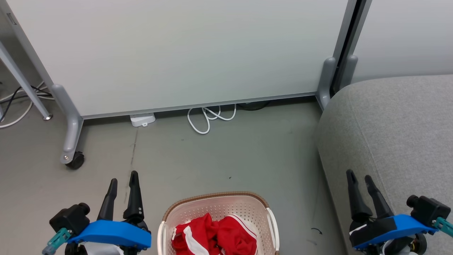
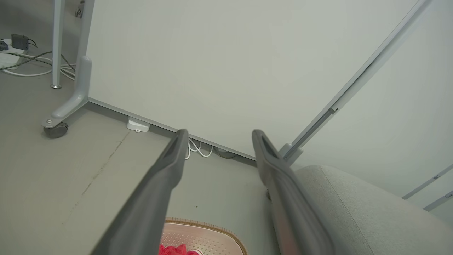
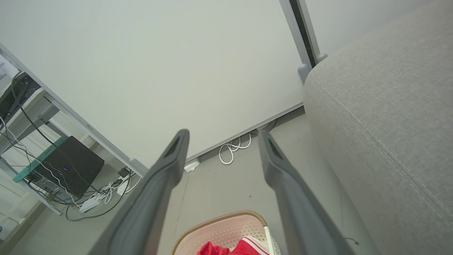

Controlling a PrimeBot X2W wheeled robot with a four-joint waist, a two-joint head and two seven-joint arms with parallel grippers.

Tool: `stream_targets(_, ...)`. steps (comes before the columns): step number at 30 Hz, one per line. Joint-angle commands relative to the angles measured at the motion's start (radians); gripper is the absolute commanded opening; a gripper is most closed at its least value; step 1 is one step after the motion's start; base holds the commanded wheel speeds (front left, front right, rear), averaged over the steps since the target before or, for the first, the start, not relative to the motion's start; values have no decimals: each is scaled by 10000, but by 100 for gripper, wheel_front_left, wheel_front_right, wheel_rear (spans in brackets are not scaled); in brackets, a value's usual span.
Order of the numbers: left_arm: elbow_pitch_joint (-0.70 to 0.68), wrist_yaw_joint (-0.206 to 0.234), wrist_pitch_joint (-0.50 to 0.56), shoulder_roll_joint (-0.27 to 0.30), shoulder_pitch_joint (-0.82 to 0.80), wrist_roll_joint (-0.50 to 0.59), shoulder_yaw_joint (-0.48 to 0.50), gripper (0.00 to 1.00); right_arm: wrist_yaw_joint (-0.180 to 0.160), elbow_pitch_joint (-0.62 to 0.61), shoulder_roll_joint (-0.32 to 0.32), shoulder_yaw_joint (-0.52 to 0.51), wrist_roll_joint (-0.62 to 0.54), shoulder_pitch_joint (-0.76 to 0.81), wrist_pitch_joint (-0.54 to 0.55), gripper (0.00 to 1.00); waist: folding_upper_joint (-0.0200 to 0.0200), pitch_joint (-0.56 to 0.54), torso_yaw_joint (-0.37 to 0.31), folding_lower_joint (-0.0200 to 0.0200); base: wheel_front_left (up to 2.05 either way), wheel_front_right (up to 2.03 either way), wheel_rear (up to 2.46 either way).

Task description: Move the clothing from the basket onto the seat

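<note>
Left pincer (image 1: 123, 177) shows at the lower left of the head view, its two long dark fingers pointing up and spread apart with nothing between them. The right pincer (image 1: 359, 174) shows at the lower right in the same pose, fingers parted and empty, seen against the front edge of the couch (image 1: 396, 124). Between the two pincers, at the bottom middle, a cream perforated basket (image 1: 219, 194) with a brown woven-look rim stands on the grey floor (image 1: 247, 152). The red clothing (image 1: 219, 235) with white stripes lies crumpled inside the basket, below its rim, and neither pincer touches it. The light grey fabric couch fills the right side and has a rounded corner. It stands near the basket with a strip of bare floor between them. Farther back, a large pale panel (image 1: 177, 53) in a grey frame runs across the scene, and its left foot ends in a black wheel (image 1: 75, 161). A looped white cable (image 1: 208, 118) and a small white box (image 1: 142, 119) lie on the floor at the panel's lower edge. More cables (image 1: 17, 95) trail on the floor at the far left, past the panel's end.
</note>
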Motion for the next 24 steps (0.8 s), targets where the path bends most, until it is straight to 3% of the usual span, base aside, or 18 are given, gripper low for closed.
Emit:
stream_targets(1, -68, 43, -89, 77, -255, 327, -42, 100, 16, -128, -75, 24, -327, -195, -91, 100, 0, 1, 8, -1, 0, 0, 0)
stream_targets(24, 322, 117, -669, 70, -286, 2509, -295, 100, 21, -107, -96, 219, -2632, -188, -505, 100, 0, -6, 58, -1, 0, 0, 0)
